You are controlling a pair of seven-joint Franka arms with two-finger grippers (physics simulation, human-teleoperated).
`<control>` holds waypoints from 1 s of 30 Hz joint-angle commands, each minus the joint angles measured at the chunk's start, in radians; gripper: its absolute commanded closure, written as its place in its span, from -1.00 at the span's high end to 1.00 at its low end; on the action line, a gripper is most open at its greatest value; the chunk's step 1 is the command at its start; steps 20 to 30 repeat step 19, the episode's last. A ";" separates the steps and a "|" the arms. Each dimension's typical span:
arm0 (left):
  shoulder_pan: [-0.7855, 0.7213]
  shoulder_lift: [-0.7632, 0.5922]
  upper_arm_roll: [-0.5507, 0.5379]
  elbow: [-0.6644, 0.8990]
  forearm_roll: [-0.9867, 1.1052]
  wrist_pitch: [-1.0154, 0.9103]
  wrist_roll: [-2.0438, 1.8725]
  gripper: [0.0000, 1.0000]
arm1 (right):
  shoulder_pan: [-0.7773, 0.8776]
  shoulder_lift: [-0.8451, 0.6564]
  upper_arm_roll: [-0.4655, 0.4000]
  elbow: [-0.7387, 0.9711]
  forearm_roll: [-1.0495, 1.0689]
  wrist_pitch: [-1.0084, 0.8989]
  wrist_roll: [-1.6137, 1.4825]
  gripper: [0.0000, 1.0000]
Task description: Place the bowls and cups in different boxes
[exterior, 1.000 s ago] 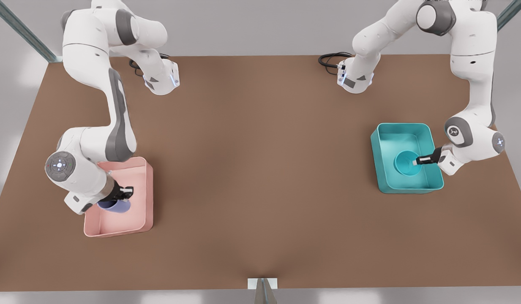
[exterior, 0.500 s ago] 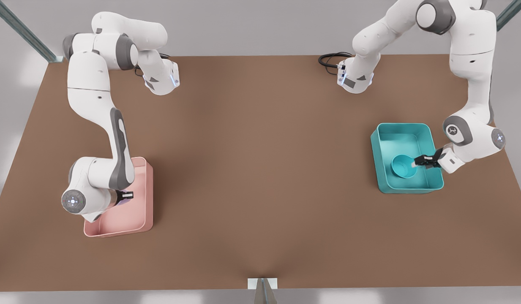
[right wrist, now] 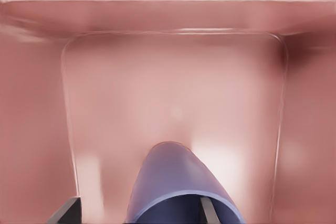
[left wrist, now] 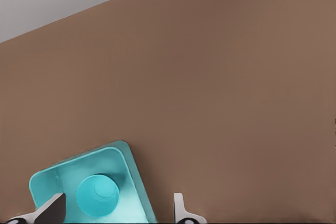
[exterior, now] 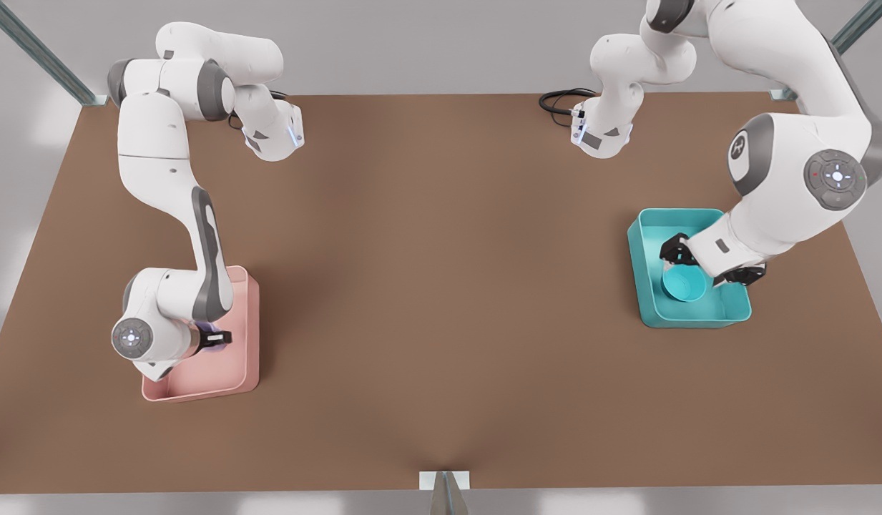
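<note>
Nearest you, on the front view's left, your right gripper sits low in the pink box, its fingers spread apart astride the wall of the lavender cup, one inside the rim and one outside, not pressing it. Farther back, on the front view's right, your left gripper hangs over the teal box on the counter. Its fingers are wide apart, and the teal bowl rests on the box floor below them.
</note>
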 commanded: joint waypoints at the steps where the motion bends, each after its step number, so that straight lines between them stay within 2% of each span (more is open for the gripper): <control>1: -0.004 0.000 0.002 0.003 -0.004 -0.139 -0.421 1.00 | 0.002 -0.010 0.001 0.003 0.030 -0.016 -0.059 1.00; 4: -0.006 0.000 0.002 0.004 0.001 -0.139 -0.422 1.00 | 0.008 -0.076 0.007 0.001 0.030 -0.091 -0.059 1.00; 7: -0.003 0.004 0.002 0.004 0.002 -0.139 -0.421 1.00 | 0.044 -0.240 0.012 0.010 0.045 -0.357 -0.040 1.00; 10: 0.001 0.004 0.002 0.004 0.001 -0.139 -0.421 1.00 | 0.050 -0.242 -0.006 0.323 0.033 -0.754 0.020 1.00; 12: 0.001 0.006 0.003 0.004 0.001 -0.139 -0.421 1.00 | 0.042 -0.262 -0.014 0.395 0.024 -0.854 0.020 1.00; 14: 0.001 0.006 0.003 0.004 0.002 -0.139 -0.421 1.00 | 0.001 -0.378 0.007 0.342 0.025 -0.849 0.070 1.00; 17: 0.001 0.006 0.005 0.004 0.002 -0.139 -0.421 1.00 | -0.012 -0.444 0.023 0.251 0.024 -0.813 0.092 1.00; 30: 0.001 0.006 0.007 0.004 0.001 -0.139 -0.421 1.00 | -0.018 -0.447 0.023 0.248 0.021 -0.808 0.092 1.00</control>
